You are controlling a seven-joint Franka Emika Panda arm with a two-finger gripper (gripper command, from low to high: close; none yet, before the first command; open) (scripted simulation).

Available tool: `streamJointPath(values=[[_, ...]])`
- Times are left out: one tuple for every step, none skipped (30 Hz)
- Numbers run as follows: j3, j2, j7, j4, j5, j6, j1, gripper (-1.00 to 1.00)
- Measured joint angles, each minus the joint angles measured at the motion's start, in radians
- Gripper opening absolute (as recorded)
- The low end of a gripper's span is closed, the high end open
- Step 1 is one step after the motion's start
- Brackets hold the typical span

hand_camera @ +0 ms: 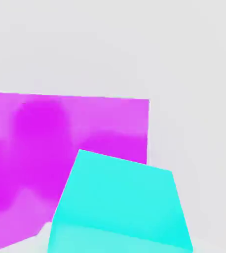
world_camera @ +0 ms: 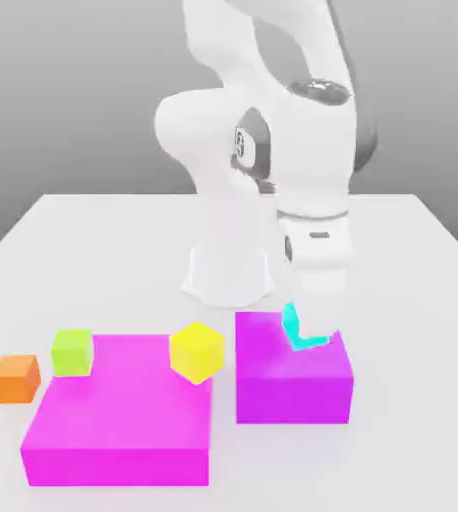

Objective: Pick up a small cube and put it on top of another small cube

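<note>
We saw the white robot arm (world_camera: pixel 263 150) standing at the back of the pale grey table (world_camera: pixel 413 330), bent forward so its hand hung over the blocks. Towards the exterior view's left lay the large, flat magenta block (world_camera: pixel 118 425), and just beside it, towards that view's right, sat the smaller, taller magenta block (world_camera: pixel 293 385).

The gripper (world_camera: pixel 308 320) pointed down at the back edge of that taller block, and its fingers were drawn in narrow on the small plain cyan cube (world_camera: pixel 301 333), which sat tilted at the block's top. From outside we made out just a sliver of cyan beneath the hand. The hand view gave us what the exterior view hid: the cyan cube (hand_camera: pixel 122 207) loomed close and skewed, with a magenta block (hand_camera: pixel 65 143) behind it and bare table beyond.

The exterior view alone gave us the other pieces: a small yellow cube (world_camera: pixel 196 351), tipped on a corner at the flat block's far edge; a small green cube (world_camera: pixel 72 352) at its far left corner; and a small orange cube (world_camera: pixel 16 379) on the table just beside it.
</note>
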Motion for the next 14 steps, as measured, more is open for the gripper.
streamJointPath(values=[[-0.016,-0.031,0.003,-0.001,-0.013,-0.033,-0.035,-1.00],[-0.032,-0.062,0.007,-0.002,-0.025,-0.065,-0.070,-1.00],[-0.046,-0.092,0.009,-0.003,-0.037,-0.098,-0.107,-1.00],[-0.059,-0.123,0.012,-0.004,-0.049,-0.130,-0.145,-1.00],[-0.065,-0.151,0.026,-0.009,-0.057,-0.157,-0.176,-1.00],[-0.071,-0.148,0.032,-0.016,-0.061,-0.151,-0.190,-1.00],[-0.076,-0.129,0.034,-0.022,-0.063,-0.127,-0.195,-1.00],[-0.082,-0.102,0.035,-0.029,-0.063,-0.095,-0.196,-1.00],[-0.087,-0.071,0.034,-0.035,-0.063,-0.057,-0.195,-1.00],[-0.094,-0.038,0.033,-0.042,-0.064,-0.019,-0.192,-1.00],[-0.099,-0.004,0.032,-0.049,-0.063,0.022,-0.190,-1.00],[-0.106,0.031,0.031,-0.055,-0.064,0.063,-0.187,-1.00],[-0.108,0.050,0.030,-0.059,-0.064,0.086,-0.186,1.00],[-0.108,0.049,0.030,-0.059,-0.064,0.086,-0.186,1.00]])
